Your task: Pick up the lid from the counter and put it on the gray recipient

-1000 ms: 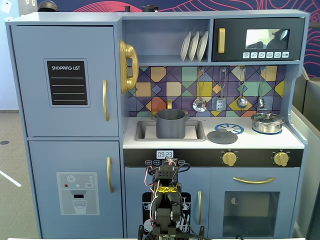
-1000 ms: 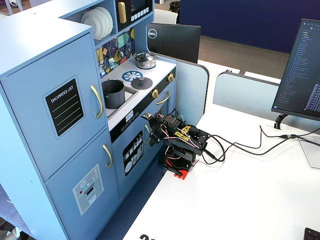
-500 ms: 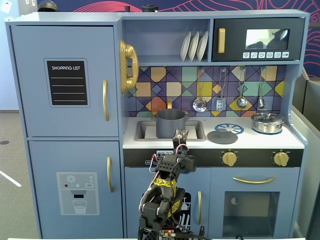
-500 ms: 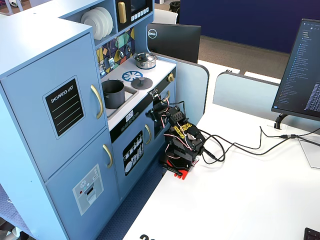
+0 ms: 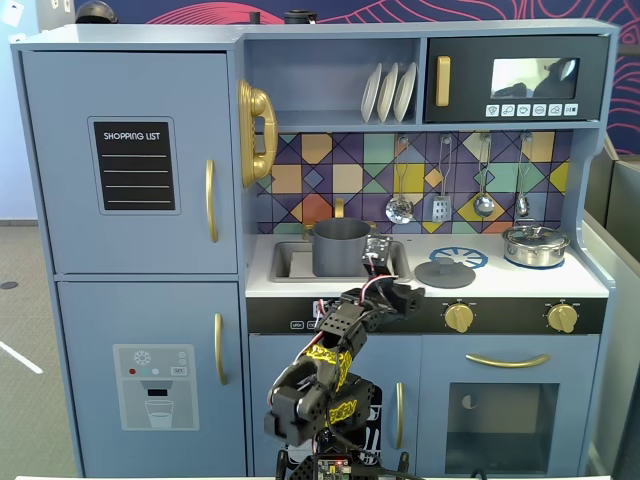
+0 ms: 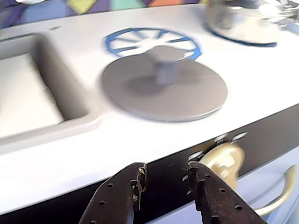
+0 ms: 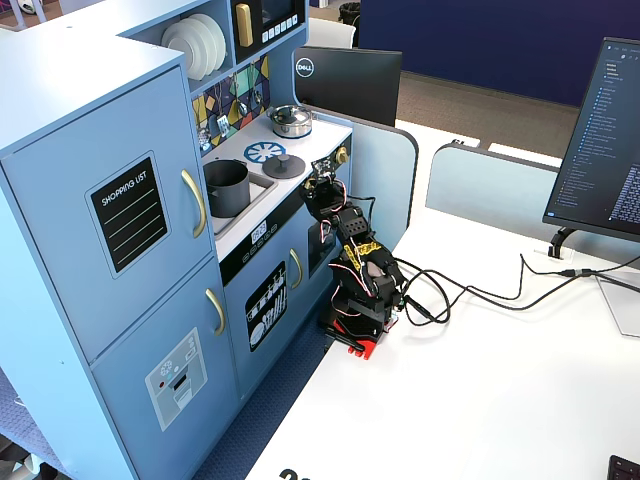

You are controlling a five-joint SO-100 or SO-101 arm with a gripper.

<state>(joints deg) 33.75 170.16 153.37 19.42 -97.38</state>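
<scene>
The dark-gray lid with a small central knob lies flat on the white counter, partly over the printed blue burner. It also shows in both fixed views. The gray pot stands in the sink recess, seen only in the two fixed views. My gripper is open and empty, in front of the counter's front edge, short of the lid and a little below the counter top. It shows in both fixed views.
A shiny silver lidded pot stands at the counter's right end. Gold knobs sit on the black panel close to my right finger. The sink recess lies left of the lid. Utensils hang above the counter.
</scene>
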